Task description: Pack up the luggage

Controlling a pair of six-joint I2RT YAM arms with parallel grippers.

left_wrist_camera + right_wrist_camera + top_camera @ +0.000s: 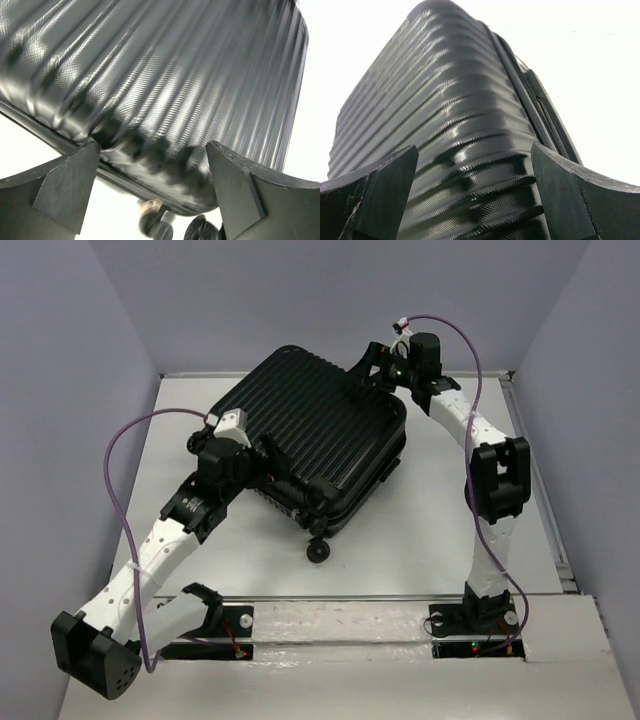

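The luggage point(315, 435) is a large black ribbed hard-shell suitcase lying flat and turned diagonally on the white table point(430, 550), its two shells together. A caster wheel point(319, 552) sticks out at its near corner. My left gripper point(262, 455) is open at the suitcase's near-left edge; in the left wrist view its jaws point(152, 145) stand apart around the shell's rounded edge point(165, 90), with wheels point(156, 225) below. My right gripper point(372, 365) is open at the far right corner, jaws point(474, 147) apart over the ribbed shell point(450, 115). Neither holds anything.
Grey walls close the table at the back and both sides. A raised rim point(545, 510) runs along the right edge. The arm bases point(478, 618) sit on a strip at the near edge. Purple cables point(115, 490) loop off both arms.
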